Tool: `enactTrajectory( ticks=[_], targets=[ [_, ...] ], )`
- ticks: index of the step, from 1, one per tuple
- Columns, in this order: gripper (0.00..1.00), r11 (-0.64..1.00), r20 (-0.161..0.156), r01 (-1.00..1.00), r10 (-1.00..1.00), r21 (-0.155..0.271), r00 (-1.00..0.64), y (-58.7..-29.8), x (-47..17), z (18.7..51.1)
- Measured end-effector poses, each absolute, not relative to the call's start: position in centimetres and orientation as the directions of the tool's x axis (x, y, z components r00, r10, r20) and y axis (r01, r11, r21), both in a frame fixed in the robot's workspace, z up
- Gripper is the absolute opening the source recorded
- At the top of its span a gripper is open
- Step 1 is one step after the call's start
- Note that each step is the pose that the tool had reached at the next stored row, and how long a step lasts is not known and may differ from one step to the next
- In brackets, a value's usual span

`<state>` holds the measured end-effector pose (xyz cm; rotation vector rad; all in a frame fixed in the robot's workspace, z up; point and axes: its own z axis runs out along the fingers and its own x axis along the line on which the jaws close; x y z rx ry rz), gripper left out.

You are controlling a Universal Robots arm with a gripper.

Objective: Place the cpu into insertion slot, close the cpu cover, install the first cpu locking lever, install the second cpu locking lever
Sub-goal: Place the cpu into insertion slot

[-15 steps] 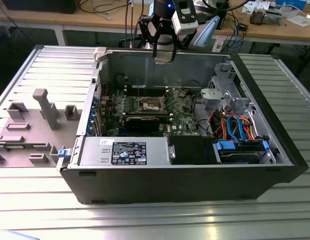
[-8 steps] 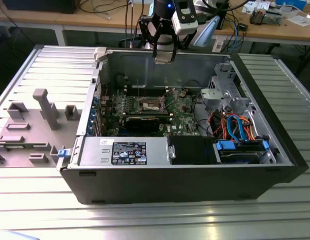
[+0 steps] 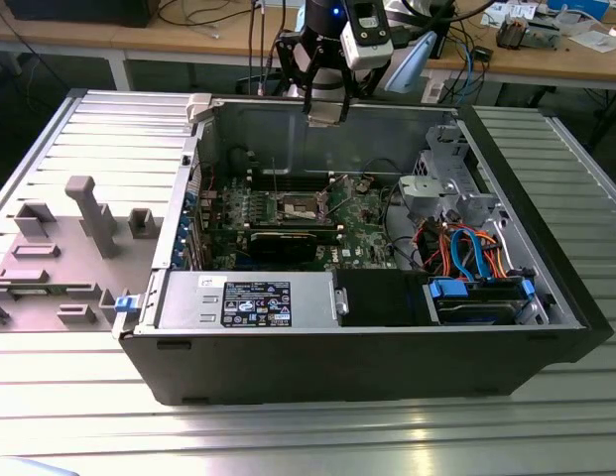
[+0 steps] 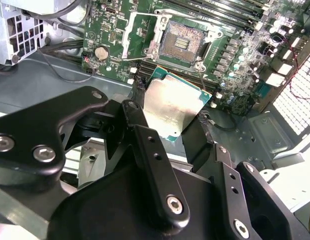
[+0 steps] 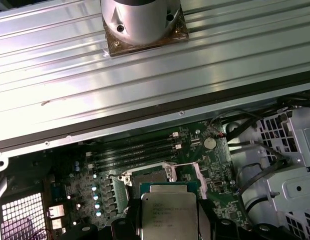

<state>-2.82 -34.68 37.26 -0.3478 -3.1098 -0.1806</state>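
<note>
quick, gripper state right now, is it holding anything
gripper: jaws shut on the cpu, held up off the board; insertion slot empty.

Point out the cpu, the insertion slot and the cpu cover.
cpu (image 4: 172, 107): second wrist view, middle of its silver top.
insertion slot (image 4: 183, 42): second wrist view, middle of the contact field.
cpu cover (image 4: 126, 34): second wrist view, side bar of the open frame.
</note>
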Motion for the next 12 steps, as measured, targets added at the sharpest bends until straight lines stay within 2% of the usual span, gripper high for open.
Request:
enactTrajectory(
  ticks=[12],
  targets=[
    [0.55, 0.960, 0.020, 0.257, 0.256, 0.113, -0.966, -34.68, -2.88, 37.25]
  ],
)
